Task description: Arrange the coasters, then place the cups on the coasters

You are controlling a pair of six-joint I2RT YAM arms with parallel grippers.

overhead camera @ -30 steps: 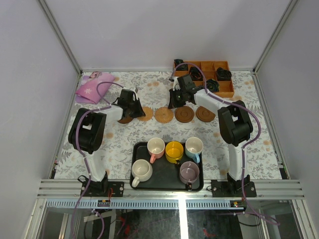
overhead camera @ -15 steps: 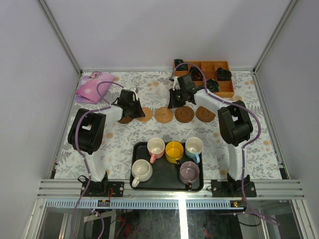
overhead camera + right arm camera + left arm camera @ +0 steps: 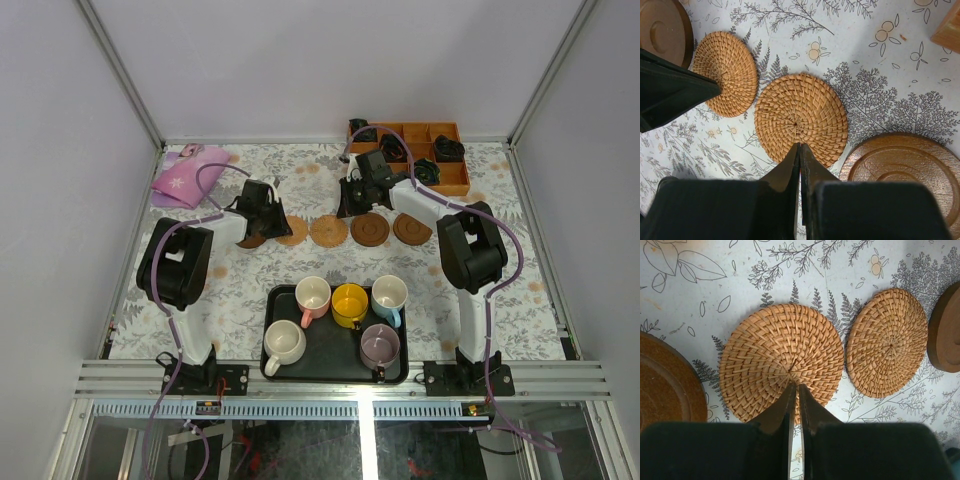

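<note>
Two claws over one row: your left claw (image 3: 795,390), fingers pressed together and gripping nothing, hangs with its tip over the near part of the left woven coaster (image 3: 782,360). Your right claw (image 3: 800,149), likewise closed tight and empty, points at the far rim of the middle woven coaster (image 3: 801,117). Closed tips suit nudging flat discs rather than lifting them, which looks to be the reason for the pose. Whether either tip touches the weave cannot be told.

The five coasters (image 3: 329,231) lie in a line across the middle of the desk (image 3: 240,290), the two woven ones just beside each other, with dark wooden coasters (image 3: 369,229) flanking them. The five cups (image 3: 350,303) stand together on the black tray (image 3: 330,355) near the arm bases, none on a coaster yet.

An orange compartment box (image 3: 455,180) sits at the far right, just behind the right arm, and a pink cloth (image 3: 188,175) lies far left. With both claws working side by side, mind that they could clash.
</note>
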